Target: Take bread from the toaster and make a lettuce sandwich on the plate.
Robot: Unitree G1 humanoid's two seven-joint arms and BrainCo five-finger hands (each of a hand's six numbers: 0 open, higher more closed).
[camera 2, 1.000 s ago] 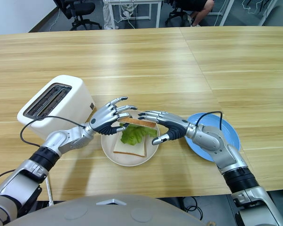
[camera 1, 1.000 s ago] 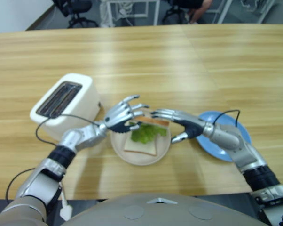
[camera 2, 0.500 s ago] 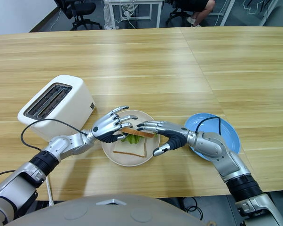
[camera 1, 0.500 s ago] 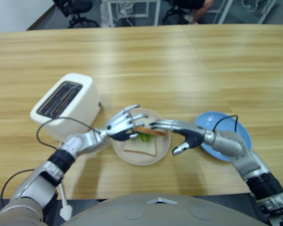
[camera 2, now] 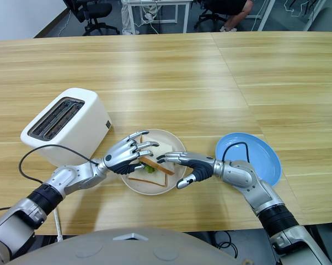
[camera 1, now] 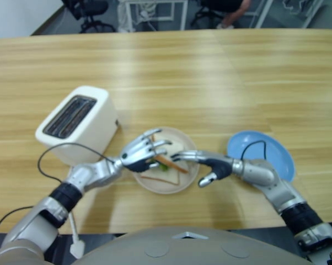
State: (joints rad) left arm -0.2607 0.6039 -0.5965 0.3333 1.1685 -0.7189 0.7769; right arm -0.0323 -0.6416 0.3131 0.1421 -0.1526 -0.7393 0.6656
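A beige plate lies near the table's front edge and holds a bottom bread slice with green lettuce on it. A toasted top slice leans tilted over the lettuce. My left hand is at the plate's left side, its fingers curled around that slice's left end. My right hand comes in from the right with its fingers stretched out; their tips touch the slice's right edge and the thumb hangs apart. The white toaster stands to the left, both slots looking empty.
A blue plate sits right of the beige one, behind my right forearm, with a black cable across it. Another black cable loops from my left wrist. Office chairs stand beyond the table's far edge.
Both hands have come down toward the plate with the top slice between them. The slice went from steeply tilted behind the lettuce to lying flatter over it.
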